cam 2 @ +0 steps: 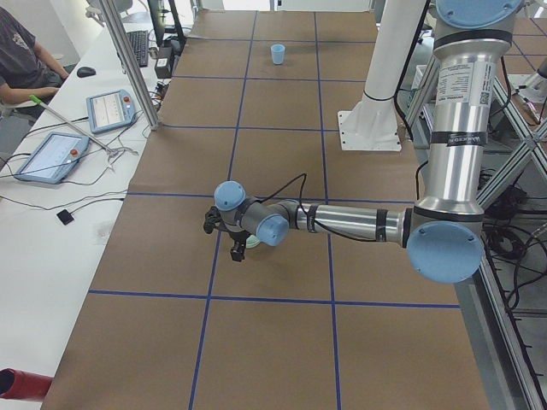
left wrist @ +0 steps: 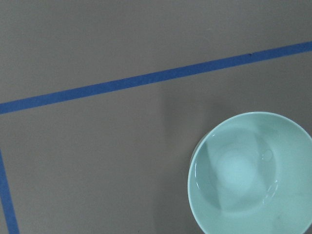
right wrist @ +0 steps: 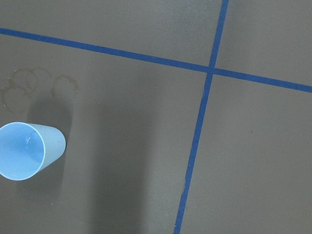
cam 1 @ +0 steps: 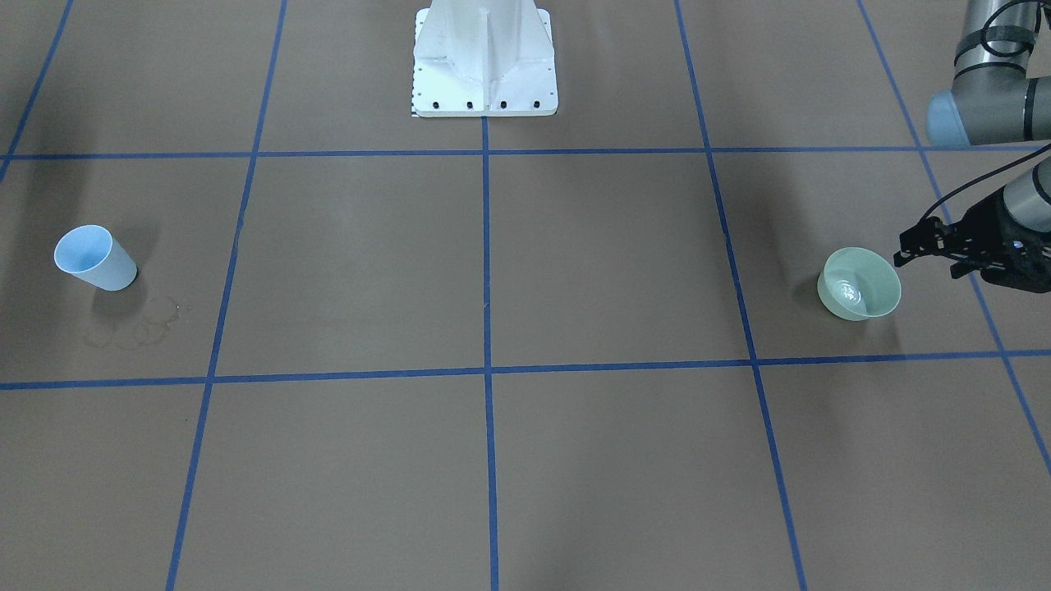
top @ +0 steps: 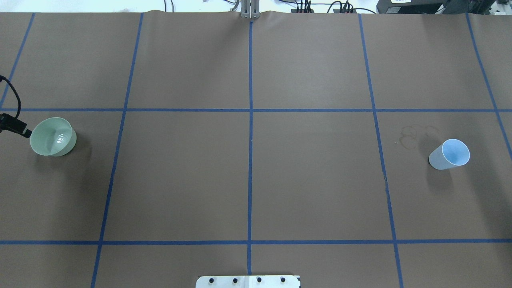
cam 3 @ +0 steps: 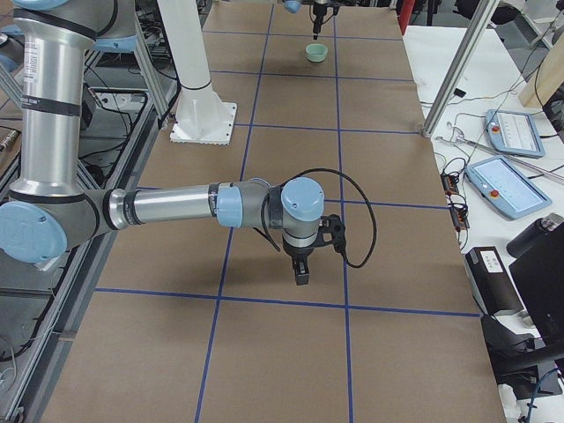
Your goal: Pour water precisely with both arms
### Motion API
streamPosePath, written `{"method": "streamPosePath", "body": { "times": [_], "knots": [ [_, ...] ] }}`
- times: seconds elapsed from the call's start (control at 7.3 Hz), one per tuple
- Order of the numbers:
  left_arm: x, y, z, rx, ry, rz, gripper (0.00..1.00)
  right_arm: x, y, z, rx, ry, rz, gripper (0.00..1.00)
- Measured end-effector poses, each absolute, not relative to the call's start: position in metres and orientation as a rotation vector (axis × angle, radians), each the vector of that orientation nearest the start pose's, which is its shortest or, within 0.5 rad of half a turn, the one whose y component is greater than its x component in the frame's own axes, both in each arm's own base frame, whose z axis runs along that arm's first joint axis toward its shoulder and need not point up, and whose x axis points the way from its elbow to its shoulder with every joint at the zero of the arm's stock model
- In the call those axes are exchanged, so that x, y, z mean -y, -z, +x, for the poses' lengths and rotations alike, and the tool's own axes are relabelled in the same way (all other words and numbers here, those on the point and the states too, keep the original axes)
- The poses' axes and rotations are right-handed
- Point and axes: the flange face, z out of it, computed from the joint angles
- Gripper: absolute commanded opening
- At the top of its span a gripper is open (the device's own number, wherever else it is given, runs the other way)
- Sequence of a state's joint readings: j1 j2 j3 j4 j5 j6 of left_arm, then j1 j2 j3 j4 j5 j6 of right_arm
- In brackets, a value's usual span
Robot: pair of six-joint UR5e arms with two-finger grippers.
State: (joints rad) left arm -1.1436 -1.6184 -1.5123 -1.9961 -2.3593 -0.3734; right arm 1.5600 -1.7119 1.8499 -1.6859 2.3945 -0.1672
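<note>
A pale green bowl (cam 1: 870, 275) stands on the brown table at my left side. A little clear water (cam 1: 850, 291) glints at its bottom, and the left wrist view shows the bowl (left wrist: 253, 175) from above. My left gripper (cam 1: 901, 249) hovers just beside the bowl's rim, open and holding nothing. A light blue cup (top: 450, 154) stands upright far off on my right side. My right gripper (cam 3: 300, 271) shows only in the exterior right view, pointing down over bare table, and it is open. In the right wrist view the cup (right wrist: 27, 150) lies at the lower left.
The white bolted pedestal (cam 1: 484, 61) stands at the table's robot edge. Dried ring stains (cam 1: 139, 324) mark the paper beside the cup. Blue tape lines (top: 250, 160) divide the table into squares. A side bench with tablets (cam 2: 107, 109) and a seated person (cam 2: 26, 60) runs along the far edge.
</note>
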Motion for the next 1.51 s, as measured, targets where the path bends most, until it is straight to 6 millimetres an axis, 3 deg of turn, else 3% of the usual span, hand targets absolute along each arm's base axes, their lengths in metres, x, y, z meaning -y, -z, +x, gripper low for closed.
{"method": "streamPosePath", "body": {
  "times": [0.41,0.55,0.82,0.96,1.23,1.37,1.51],
  "knots": [
    [0.522,-0.62,0.185,-0.867,-0.233,0.037,0.73,0.431,-0.595,0.056,0.821,0.177,0.086,1.0],
    [0.526,-0.622,0.191,-0.866,-0.236,0.031,0.59,0.431,-0.595,0.056,0.821,0.177,0.085,1.0],
    [0.531,-0.625,0.195,-0.864,-0.236,0.023,0.08,0.431,-0.595,0.056,0.821,0.178,0.085,1.0],
    [0.531,-0.625,0.196,-0.864,-0.236,0.022,0.0,0.431,-0.595,0.056,0.821,0.178,0.086,1.0],
    [0.532,-0.622,0.197,-0.869,-0.234,0.022,0.0,0.431,-0.595,0.056,0.821,0.178,0.086,1.0],
    [0.536,-0.611,0.199,-0.882,-0.218,0.022,0.0,0.431,-0.595,0.056,0.821,0.178,0.086,1.0],
    [0.542,-0.587,0.205,-0.923,-0.18,0.008,0.0,0.431,-0.595,0.056,0.821,0.178,0.086,1.0]
  ]
}}
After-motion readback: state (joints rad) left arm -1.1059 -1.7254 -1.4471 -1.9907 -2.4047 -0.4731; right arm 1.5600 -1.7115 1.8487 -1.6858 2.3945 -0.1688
